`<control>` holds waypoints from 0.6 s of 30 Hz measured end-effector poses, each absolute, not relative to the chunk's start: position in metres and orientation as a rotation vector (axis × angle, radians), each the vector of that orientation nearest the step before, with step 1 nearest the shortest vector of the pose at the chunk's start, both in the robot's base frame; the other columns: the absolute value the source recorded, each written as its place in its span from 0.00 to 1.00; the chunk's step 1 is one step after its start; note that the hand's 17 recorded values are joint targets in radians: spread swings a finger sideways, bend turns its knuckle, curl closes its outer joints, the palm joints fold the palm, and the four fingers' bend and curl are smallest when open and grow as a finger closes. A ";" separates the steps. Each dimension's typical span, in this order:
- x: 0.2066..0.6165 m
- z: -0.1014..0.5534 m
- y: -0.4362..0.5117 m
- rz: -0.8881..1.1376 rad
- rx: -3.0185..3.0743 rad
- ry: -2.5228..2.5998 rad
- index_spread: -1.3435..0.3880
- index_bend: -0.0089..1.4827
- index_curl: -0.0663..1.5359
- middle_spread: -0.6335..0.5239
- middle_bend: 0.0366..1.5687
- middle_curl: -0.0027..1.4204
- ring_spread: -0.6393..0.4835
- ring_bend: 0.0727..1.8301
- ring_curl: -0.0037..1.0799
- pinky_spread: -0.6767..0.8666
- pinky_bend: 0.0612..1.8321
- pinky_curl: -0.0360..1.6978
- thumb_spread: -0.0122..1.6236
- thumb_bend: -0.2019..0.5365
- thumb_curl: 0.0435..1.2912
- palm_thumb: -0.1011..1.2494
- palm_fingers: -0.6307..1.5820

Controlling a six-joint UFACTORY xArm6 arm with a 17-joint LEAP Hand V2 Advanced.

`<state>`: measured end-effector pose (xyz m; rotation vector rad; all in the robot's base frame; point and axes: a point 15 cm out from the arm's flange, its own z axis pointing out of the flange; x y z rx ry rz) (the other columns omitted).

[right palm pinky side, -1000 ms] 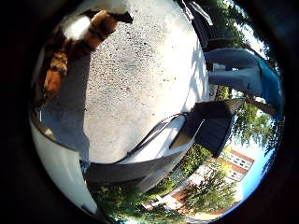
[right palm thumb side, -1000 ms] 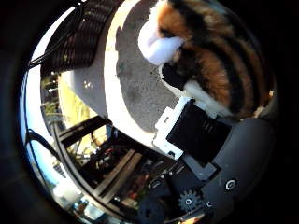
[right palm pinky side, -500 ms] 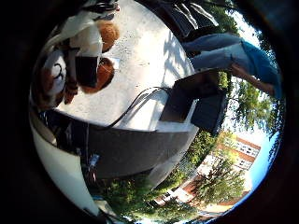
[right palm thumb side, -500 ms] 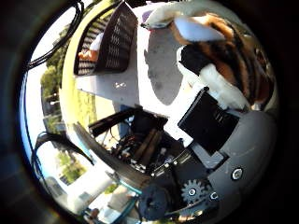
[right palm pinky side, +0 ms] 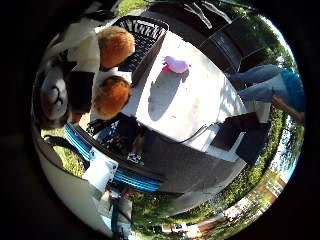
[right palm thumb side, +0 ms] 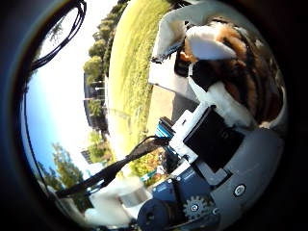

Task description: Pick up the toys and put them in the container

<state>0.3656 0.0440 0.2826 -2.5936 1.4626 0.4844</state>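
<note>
Plush cat (right palm thumb side: 240, 72) in hand (right palm thumb side: 216, 144); basket (right palm pinky side: 142, 37) contents unclear.

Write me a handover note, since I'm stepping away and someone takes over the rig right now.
Right hand: shut on the calico plush toy, lifted clear of the table.
Container: the black slatted basket stands at one end of the table; whether anything lies in it cannot be seen.
Other toy: a small pink toy lies on the table beside the basket.
Done: plush toy picked up.
Left: drop the plush in the basket, then fetch the pink toy.
</note>
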 end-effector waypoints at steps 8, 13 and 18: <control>0.407 0.327 0.138 0.376 -2.578 1.377 0.03 0.35 0.66 0.34 0.81 0.78 0.47 0.82 0.79 0.55 0.82 0.58 0.68 0.25 0.53 0.81 0.64; 0.454 0.316 0.170 0.377 -2.565 1.395 0.02 0.34 0.72 0.34 0.82 0.78 0.47 0.84 0.78 0.55 0.83 0.58 0.69 0.25 0.54 0.81 0.63; 0.500 0.273 0.197 0.421 -2.554 1.456 0.01 0.33 0.79 0.34 0.83 0.79 0.47 0.85 0.78 0.54 0.83 0.59 0.69 0.25 0.55 0.81 0.62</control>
